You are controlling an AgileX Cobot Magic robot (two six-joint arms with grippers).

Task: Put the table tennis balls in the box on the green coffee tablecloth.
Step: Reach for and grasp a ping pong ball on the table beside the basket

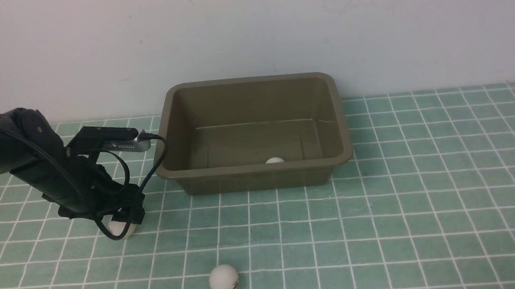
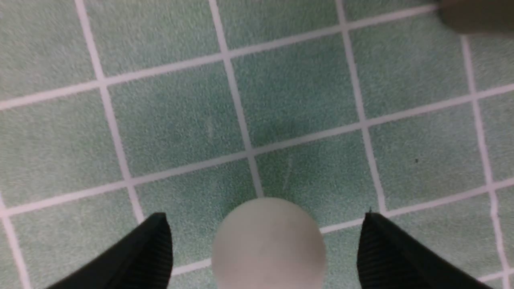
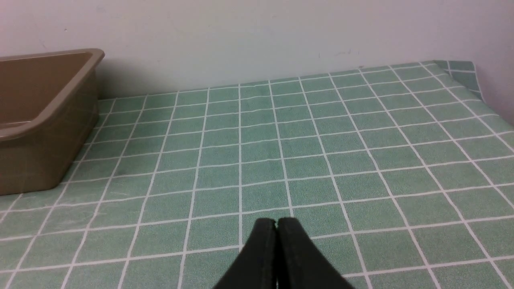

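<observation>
The olive-brown box stands on the green checked tablecloth by the wall. One white ball lies inside it at the near wall. A second ball lies on the cloth in front. My left gripper is down on the cloth left of the box, open, with the third ball between its fingers; in the left wrist view this ball sits between the two black fingertips with gaps on both sides. My right gripper is shut and empty, out of the front view.
The box's corner shows in the right wrist view. A white wall runs behind the cloth. The cloth's far right corner is folded at the wall.
</observation>
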